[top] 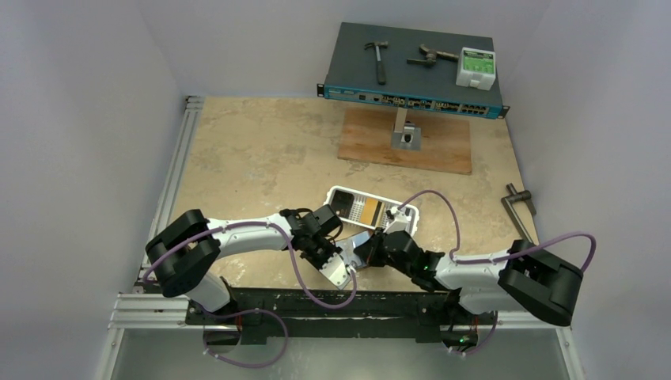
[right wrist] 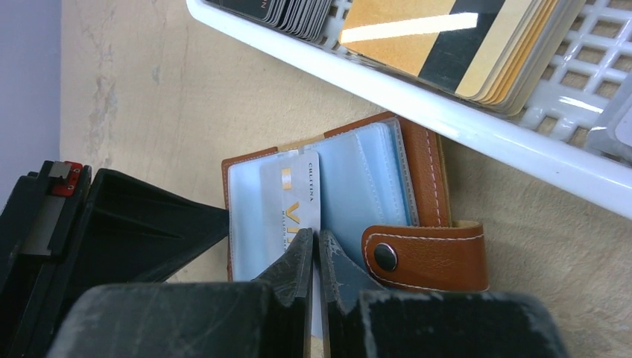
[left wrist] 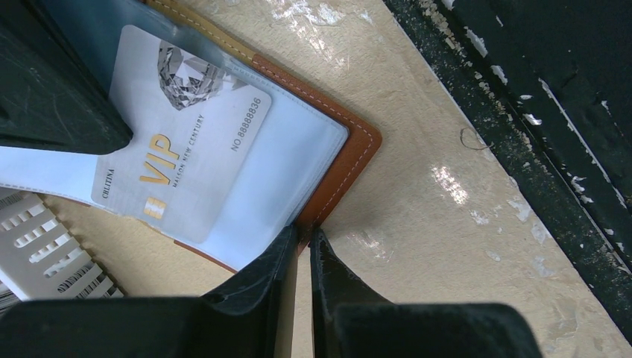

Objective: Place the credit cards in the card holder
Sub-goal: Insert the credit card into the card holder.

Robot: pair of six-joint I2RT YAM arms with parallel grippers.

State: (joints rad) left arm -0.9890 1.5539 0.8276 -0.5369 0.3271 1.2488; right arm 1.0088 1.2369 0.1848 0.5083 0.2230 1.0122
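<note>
R claw (right wrist: 315,245) low, tight on card (right wrist: 293,195)

Counts: 1 left gripper (left wrist: 302,237), 1 right gripper (right wrist: 317,245), 1 card holder (right wrist: 426,168), 1 VIP card (left wrist: 186,142), 1 white tray (right wrist: 417,104) (3 card stacks (right wrist: 440,37) visible inside), 2 hammers (top: 378,57) upper middle.

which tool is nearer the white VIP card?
Right. The right tool is shut on the VIP card; the left tool pinches the edge of the card holder, apart from the card.
</note>
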